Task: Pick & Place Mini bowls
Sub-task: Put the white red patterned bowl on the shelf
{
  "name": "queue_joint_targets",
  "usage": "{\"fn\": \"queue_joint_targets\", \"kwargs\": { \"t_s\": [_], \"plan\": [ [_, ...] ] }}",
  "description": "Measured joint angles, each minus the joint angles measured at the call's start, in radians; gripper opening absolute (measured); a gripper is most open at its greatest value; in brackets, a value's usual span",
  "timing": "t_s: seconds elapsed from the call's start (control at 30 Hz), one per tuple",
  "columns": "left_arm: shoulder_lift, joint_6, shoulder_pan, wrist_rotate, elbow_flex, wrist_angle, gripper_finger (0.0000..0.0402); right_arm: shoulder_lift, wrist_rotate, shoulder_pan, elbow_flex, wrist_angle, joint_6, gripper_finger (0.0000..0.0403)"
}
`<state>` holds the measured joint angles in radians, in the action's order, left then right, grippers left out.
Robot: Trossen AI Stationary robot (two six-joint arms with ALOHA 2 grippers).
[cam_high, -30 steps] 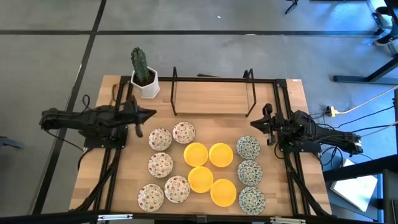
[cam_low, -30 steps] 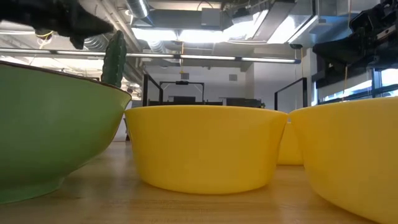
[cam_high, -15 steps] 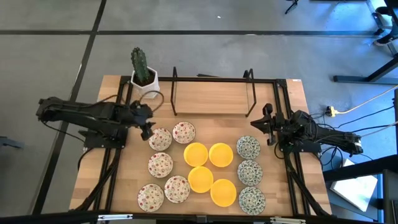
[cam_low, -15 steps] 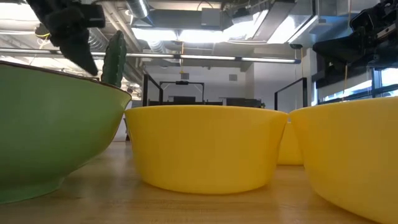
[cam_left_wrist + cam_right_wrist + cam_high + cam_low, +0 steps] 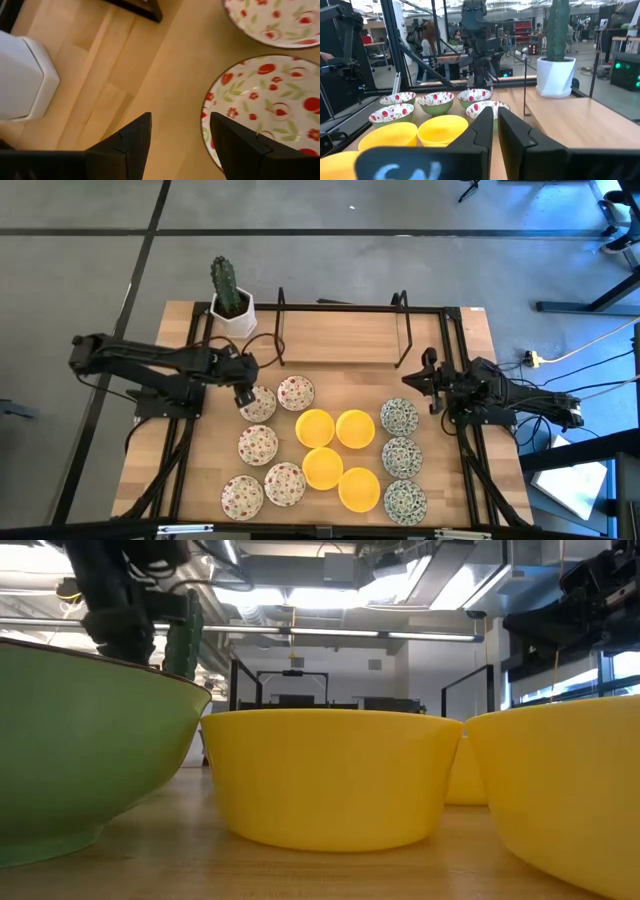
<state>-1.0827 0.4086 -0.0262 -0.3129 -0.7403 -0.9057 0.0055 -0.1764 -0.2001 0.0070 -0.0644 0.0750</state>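
Observation:
Several mini bowls sit on their bases on the wooden table: red-speckled white ones at the left, yellow ones in the middle, blue-green patterned ones at the right. My left gripper is open and points steeply down over the left rim of the far-left speckled bowl; its fingers stand over bare wood and that rim. My right gripper waits shut and level at the right, above the far blue-green bowl.
A cactus in a white pot stands at the far left corner, close behind my left gripper; the pot shows in the left wrist view. A black wire rack stands along the far side. Black frame rails run down both table sides.
My left gripper has barely shifted sideways, staying near the far-left speckled bowl. It has tipped from level to steeply downward, sunk a good way and opened. The bowls have stayed in place.

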Motion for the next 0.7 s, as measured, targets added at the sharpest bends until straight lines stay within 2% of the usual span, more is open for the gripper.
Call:
{"fn": "queue_joint_targets", "kwargs": {
  "t_s": [0.37, 0.7],
  "plan": [
    [-0.079, 0.041, -0.108, 0.153, 0.000, 0.001, 0.0196, 0.000, 0.000, 0.000, 0.000, 0.010, 0.000, 0.0029],
    [-0.149, 0.034, -0.122, 0.213, 0.000, 0.009, 0.0196, 0.000, -0.001, 0.000, 0.000, -0.005, 0.040, 0.0029]
  ]
}}
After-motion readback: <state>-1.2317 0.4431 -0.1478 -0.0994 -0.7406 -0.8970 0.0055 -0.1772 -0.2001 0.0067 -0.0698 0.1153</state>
